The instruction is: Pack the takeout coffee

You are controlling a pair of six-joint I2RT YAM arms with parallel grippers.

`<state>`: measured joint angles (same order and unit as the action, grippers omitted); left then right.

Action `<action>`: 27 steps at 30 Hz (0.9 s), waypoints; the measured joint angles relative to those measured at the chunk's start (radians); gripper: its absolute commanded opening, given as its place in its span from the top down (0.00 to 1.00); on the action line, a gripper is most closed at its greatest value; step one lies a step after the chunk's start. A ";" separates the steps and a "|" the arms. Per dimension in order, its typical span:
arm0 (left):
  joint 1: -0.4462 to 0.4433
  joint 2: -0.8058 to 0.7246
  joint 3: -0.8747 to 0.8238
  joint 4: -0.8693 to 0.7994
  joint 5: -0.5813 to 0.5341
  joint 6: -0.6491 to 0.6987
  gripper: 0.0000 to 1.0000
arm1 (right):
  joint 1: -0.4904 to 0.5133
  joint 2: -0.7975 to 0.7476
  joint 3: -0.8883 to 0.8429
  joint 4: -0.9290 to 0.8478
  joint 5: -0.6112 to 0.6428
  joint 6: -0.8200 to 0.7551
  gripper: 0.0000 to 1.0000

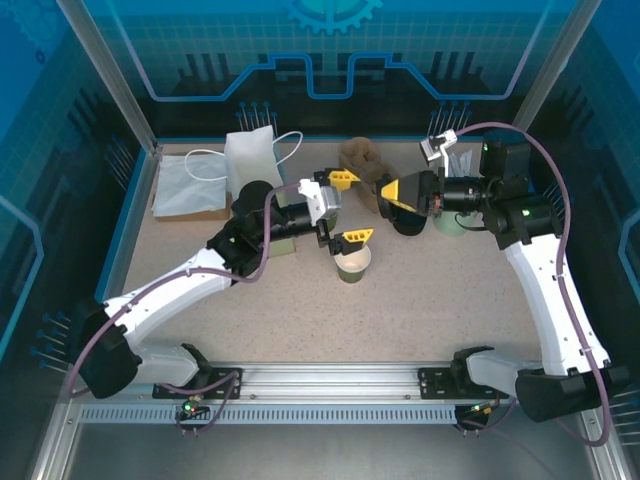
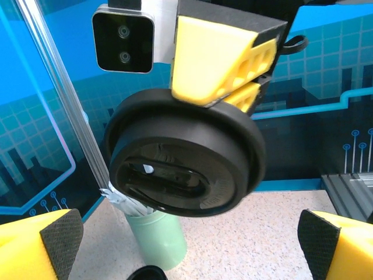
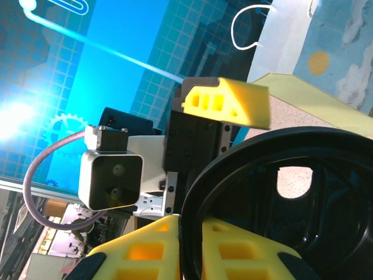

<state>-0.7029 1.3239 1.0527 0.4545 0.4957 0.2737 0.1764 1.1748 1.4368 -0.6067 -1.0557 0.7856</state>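
Observation:
My right gripper [image 1: 383, 195] [image 3: 192, 227] is shut on the rim of the loose black lid [image 1: 379, 203] [image 2: 186, 163] [image 3: 291, 192] and holds it on edge above the table. Straight across from it, my left gripper [image 1: 350, 208] [image 2: 189, 239] stands wide open with nothing between its fingers, and the lid hangs just in front of it. Below the right gripper an open black cup stands on the table.
A green cup with a pale inside [image 1: 353, 262] stands under the left gripper's near finger. The pale green cup of white sticks [image 1: 450, 215] [image 2: 157, 233] is to the right of the lid. A white paper bag [image 1: 250, 155], a pale blue bag [image 1: 190, 185] and a brown lump [image 1: 360, 155] lie at the back.

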 measured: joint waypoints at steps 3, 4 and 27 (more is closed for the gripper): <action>-0.005 0.021 0.018 0.008 0.001 0.014 0.01 | 0.006 -0.015 -0.007 0.016 0.000 0.024 0.86; -0.006 0.027 0.024 0.011 0.003 0.018 0.01 | 0.009 -0.020 -0.011 0.022 0.000 0.031 0.86; -0.014 0.054 0.062 0.015 0.075 0.082 0.21 | 0.081 -0.060 -0.078 0.138 0.027 0.155 0.86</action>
<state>-0.7174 1.3777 1.1149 0.4694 0.5709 0.3561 0.2573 1.1152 1.3590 -0.4690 -1.0283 0.9409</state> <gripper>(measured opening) 0.807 0.140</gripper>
